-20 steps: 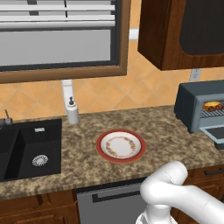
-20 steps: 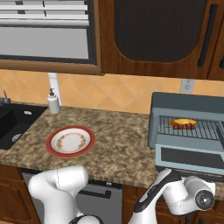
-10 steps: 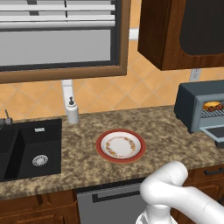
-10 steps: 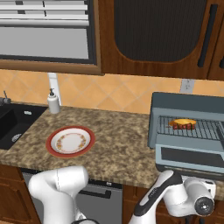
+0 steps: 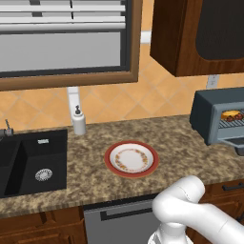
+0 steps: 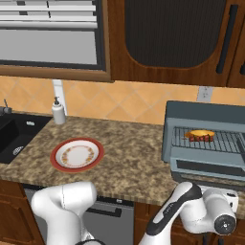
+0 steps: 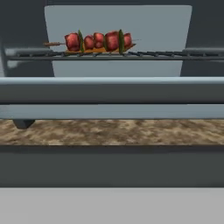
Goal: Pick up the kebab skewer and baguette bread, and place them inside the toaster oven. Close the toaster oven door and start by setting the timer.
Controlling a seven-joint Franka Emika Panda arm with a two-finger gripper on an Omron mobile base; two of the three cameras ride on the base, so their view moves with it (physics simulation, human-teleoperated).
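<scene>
The blue-grey toaster oven (image 6: pixel 191 115) stands at the counter's right end, with its door (image 6: pixel 210 174) partway open. On the wire rack (image 7: pixel 166 55) inside lies the kebab skewer (image 7: pixel 98 41), red meat chunks on a thin stick. The baguette bread (image 7: pixel 94 50) shows as an orange sliver right under it. From the left base view the food is a small orange-red patch (image 5: pixel 232 115) in the oven mouth. My hand (image 6: pixel 217 217) hangs low in front of the oven, just below the open door. Its fingers are hidden.
A red-rimmed plate (image 5: pixel 132 158) lies bare on the granite counter (image 6: pixel 129 153). A white soap dispenser (image 5: pixel 78 121) stands by the black sink (image 5: pixel 28 162) at the left. Dark wooden cabinets (image 6: pixel 172 38) hang above the oven.
My hand has slipped slightly lower and to the right under the open door. The food, the plate and the oven's body have not moved, but the oven door has swung partway up.
</scene>
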